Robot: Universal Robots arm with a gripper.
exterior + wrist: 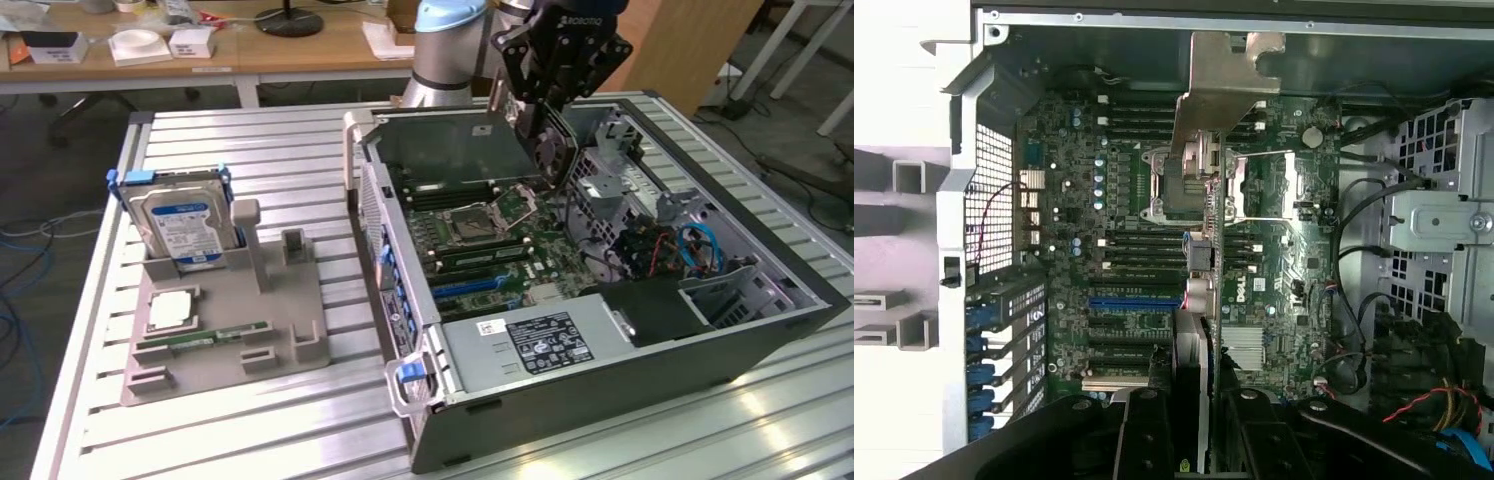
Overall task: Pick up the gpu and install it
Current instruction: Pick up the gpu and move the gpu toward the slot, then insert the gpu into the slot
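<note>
Gripper (545, 142) pinches the gpu (447, 150) by 1 end, card on edge over the open computer case (641, 400), above the motherboard (494, 240). Case also holds 1 power supply (534, 342) and cables (697, 250). Gray tray (287, 322) on the exterior view's left holds 1 upright hard drive (180, 225), 1 chip (174, 310) and 1 memory stick (200, 339).

- The open computer case (801, 290) sits on the counter (267, 420), toward the exterior view's right.
- A holder (287, 340) stands beside it, at that view's left.
- The hard drive (180, 225) stands upright in the holder's far end, and the memory stick (200, 337) lies nearer.
- The gpu (441, 150), gripped in the end effector (1192, 420), hangs over the motherboard (494, 250) inside the case.
</note>
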